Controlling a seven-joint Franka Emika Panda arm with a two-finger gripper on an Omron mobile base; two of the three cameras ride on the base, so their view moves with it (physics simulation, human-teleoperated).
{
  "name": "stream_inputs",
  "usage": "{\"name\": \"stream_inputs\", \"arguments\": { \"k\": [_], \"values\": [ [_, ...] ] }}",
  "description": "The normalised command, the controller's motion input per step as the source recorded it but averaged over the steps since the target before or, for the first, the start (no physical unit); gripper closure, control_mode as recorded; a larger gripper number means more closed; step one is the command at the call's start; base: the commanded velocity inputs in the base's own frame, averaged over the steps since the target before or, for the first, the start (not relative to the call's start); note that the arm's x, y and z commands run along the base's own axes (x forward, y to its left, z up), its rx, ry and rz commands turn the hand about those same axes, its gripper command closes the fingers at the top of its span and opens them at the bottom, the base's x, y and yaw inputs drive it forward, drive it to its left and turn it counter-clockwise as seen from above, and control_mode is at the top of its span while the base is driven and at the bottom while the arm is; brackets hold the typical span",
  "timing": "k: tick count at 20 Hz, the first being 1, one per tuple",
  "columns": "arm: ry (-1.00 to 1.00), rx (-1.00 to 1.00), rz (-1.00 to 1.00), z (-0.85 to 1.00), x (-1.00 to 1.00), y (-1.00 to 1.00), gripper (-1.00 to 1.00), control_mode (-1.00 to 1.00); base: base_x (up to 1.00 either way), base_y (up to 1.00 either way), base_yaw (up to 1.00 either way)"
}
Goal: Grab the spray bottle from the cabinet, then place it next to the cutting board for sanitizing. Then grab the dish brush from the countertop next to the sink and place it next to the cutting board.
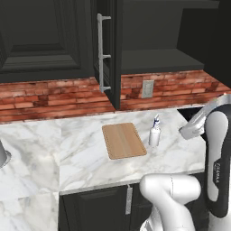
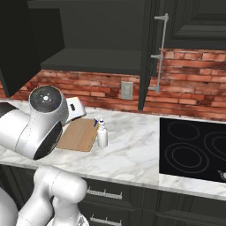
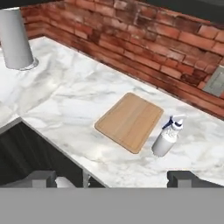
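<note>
Countertop (image 3: 65, 100), white marble with grey veins, spreads ahead of and below the fingers, backed by a red brick wall (image 3: 131, 39). The cabinet (image 1: 149, 31) hangs above it with its door swung wide, the long silver handle (image 1: 103, 52) edge-on and the dark shelf bare. On the slab ahead of the fingertips lies the cutting board (image 3: 130, 121), flat and roughly midway between them. The spray bottle (image 3: 168, 136) stands upright just beside the board's edge, ahead of the finger on the right of the hand view; whether it touches the wood is hard to tell. The first half of the task therefore looks done. A grey cylinder (image 3: 16, 39) stands far ahead toward the other finger. The gripper (image 3: 111, 180) hovers off the front edge of the counter, fingers spread wide with nothing between them.

Next, by my judgement, comes the dish brush, which I cannot find here, nor the sink. The risk lies in the turn toward it: the arm's elbow sits high near the open door, and a broad swing could clip the door or sweep low enough to topple the light bottle. The board could also be nudged.
</note>
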Motion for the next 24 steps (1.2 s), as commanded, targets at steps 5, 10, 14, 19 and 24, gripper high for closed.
{"name": "stream_inputs", "arguments": {
  "k": [5, 10, 14, 19, 24],
  "values": [
    [0.21, -0.23, -0.19, 0.14, 0.0, 0.0, -1.0, -1.0, 0.0, 0.0, 0.0],
    [0.05, -0.09, -0.22, -0.09, 0.0, -0.08, -1.0, -1.0, 0.0, 0.0, 0.0],
    [-0.05, 0.1, -0.14, -0.32, -0.03, -0.14, -1.0, -1.0, 0.0, 0.0, 0.0],
    [-0.2, 0.13, -0.15, -0.3, 0.0, -0.01, -1.0, -1.0, 0.0, 0.0, 0.0],
    [-0.35, -0.02, -0.13, -0.12, 0.0, 0.06, -1.0, -1.0, 0.0, 0.0, 0.0]
  ]
}}
